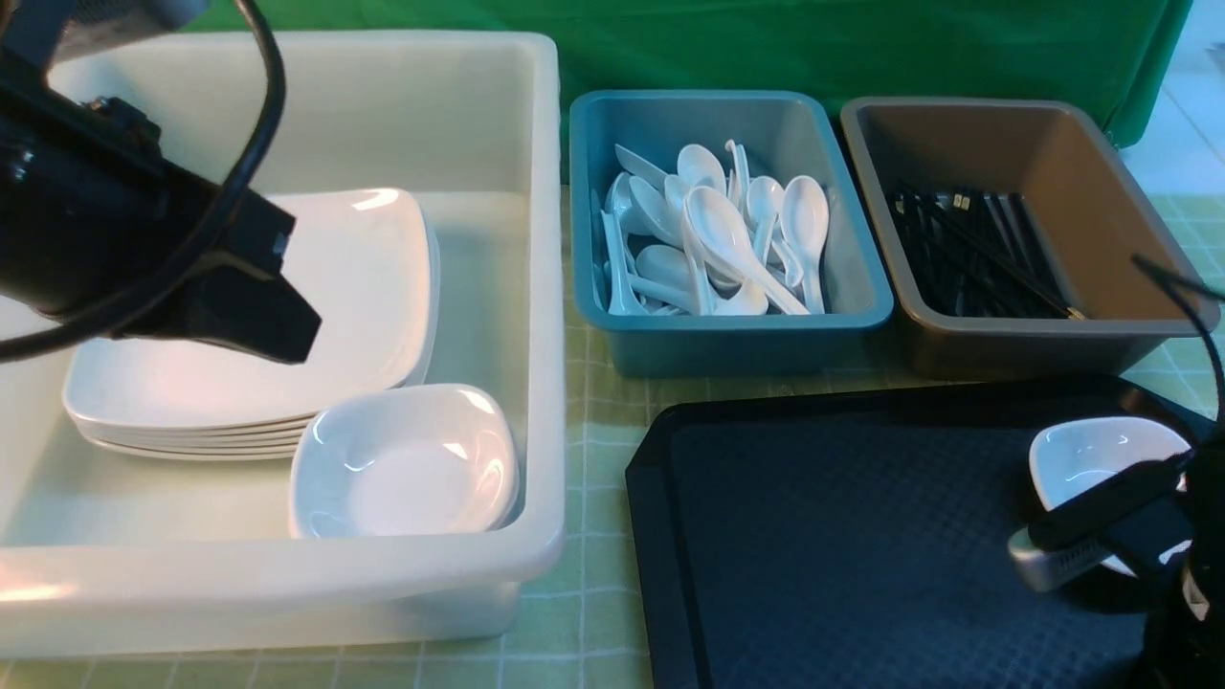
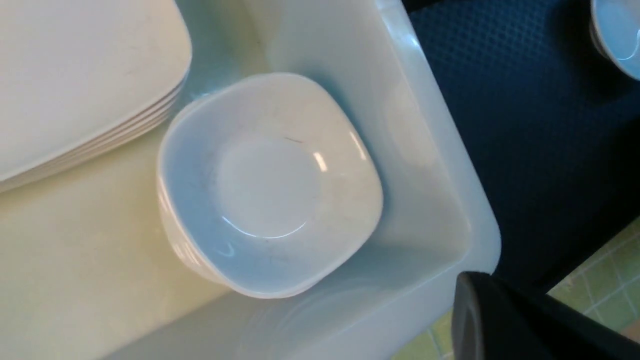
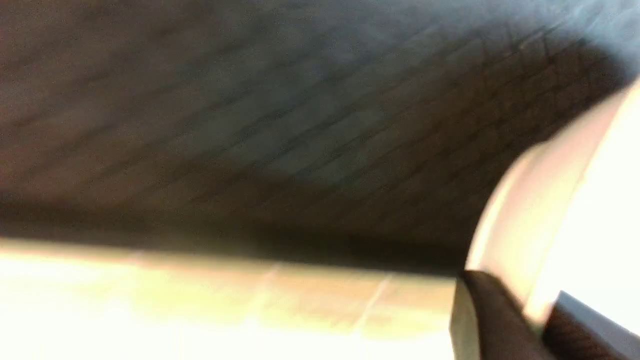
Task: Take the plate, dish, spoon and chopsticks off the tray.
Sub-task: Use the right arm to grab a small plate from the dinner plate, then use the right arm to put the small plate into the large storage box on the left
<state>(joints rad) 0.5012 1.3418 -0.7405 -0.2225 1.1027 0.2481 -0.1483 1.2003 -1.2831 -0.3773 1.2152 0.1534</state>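
The black tray (image 1: 813, 536) (image 2: 525, 100) (image 3: 250, 125) lies at the front right. A small white dish (image 1: 1091, 455) (image 2: 620, 35) (image 3: 590, 200) rests at its right end. My right gripper (image 1: 1038, 547) (image 3: 542, 320) is shut on that dish's near rim, one finger inside and one outside. My left gripper (image 1: 297, 340) (image 2: 475, 310) hangs shut and empty over the white tub (image 1: 545, 287) (image 2: 435, 125). That tub holds a stack of square white plates (image 1: 354, 287) (image 2: 75, 65) and another of small dishes (image 1: 407, 464) (image 2: 265, 185).
Behind the tray stand a blue tub (image 1: 612, 325) with several white spoons (image 1: 727, 239) and a brown tub (image 1: 957, 335) with several black chopsticks (image 1: 976, 258). A green checked cloth covers the table, and a green backdrop hangs behind.
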